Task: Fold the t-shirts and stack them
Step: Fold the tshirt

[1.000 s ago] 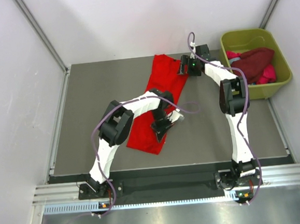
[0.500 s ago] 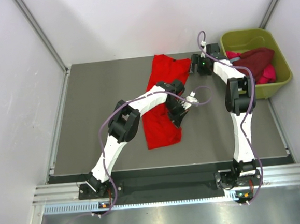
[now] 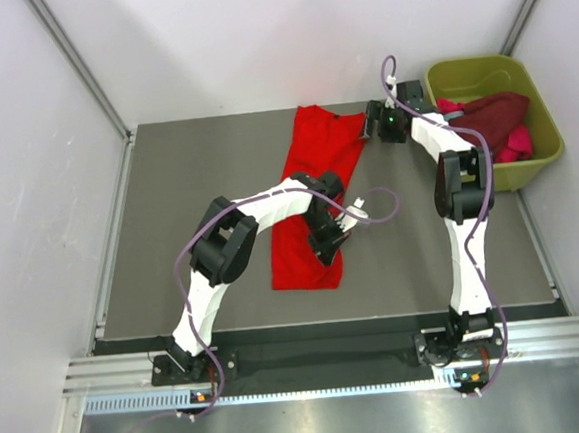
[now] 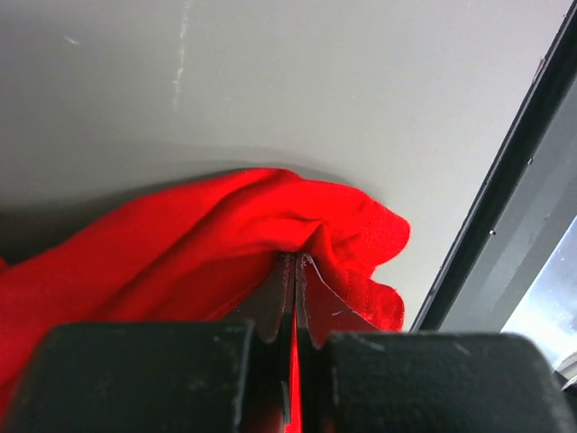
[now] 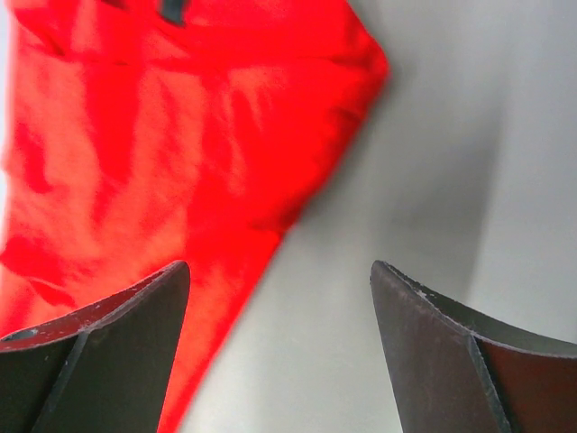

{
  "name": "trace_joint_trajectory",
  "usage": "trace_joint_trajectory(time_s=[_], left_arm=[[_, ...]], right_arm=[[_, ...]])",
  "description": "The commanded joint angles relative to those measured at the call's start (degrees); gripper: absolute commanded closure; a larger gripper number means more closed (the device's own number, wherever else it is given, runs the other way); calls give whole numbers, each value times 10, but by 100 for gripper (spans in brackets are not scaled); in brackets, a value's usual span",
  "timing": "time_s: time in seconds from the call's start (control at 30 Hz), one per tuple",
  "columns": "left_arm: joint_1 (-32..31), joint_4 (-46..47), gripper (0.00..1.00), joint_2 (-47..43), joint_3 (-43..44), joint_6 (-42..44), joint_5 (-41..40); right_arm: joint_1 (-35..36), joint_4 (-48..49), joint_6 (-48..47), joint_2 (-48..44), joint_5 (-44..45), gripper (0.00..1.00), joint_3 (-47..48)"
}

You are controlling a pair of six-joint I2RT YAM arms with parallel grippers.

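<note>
left claw: closed on a fold of the bright red t-shirt. in the left wrist view the two fingers meet at with red cloth pinched between them, and the cloth is bunched into a rounded lump just beyond the tips. grey worktop lies behind it, with a dark edge strip on the right.

bright red t-shirt: lies on the worktop, roughly at centre. its long axis runs far to near and is tilted. the far end sits right of centre by the back edge, and the near end lies further left toward the arm bases. the far half lies spread flat. the near half is narrower and rumpled under the left claw.

small dark patch on the red cloth at the top edge of the right wrist view. it is too blurred to read, and i cannot tell whether it is a label.

right claw: fingers spread wide at, gripping nothing. it hangs over the far right edge of the red t-shirt, where cloth meets bare worktop.

olive-green tub: far right corner. it holds a dark maroon t-shirt heaped on a magenta-pink t-shirt.
</note>
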Motion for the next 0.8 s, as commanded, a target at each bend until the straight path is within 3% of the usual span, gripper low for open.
trace_joint_trajectory(time_s=[0.0, 0.27, 0.43, 0.53, 0.57, 0.6, 0.63, 0.77], left_arm=[[-3, 3, 100, -23, -3, -11, 18], [-20, -66, 100, 18, 43, 18, 23], [-21, -94, 100, 16, 89, 23, 21], [-24, -85, 100, 10, 97, 28, 11], [-28, -83, 100, 11, 99, 33, 14], [-30, -81, 100, 10, 99, 35, 15], [-35, -82, 100, 13, 97, 40, 21], [-55, -90, 100, 18, 72, 34, 41]], right_arm=[[15, 33, 31, 18, -19, 18, 57], [30, 58, 83, 106, -41, 24, 119], [37, 50, 93, 110, -39, 26, 102], [37, 52, 95, 114, -41, 52, 95], [37, 50, 96, 117, -29, 75, 104], [37, 49, 95, 121, -19, 85, 112], [37, 49, 95, 129, 1, 92, 120], [38, 61, 96, 156, 25, 94, 180]])
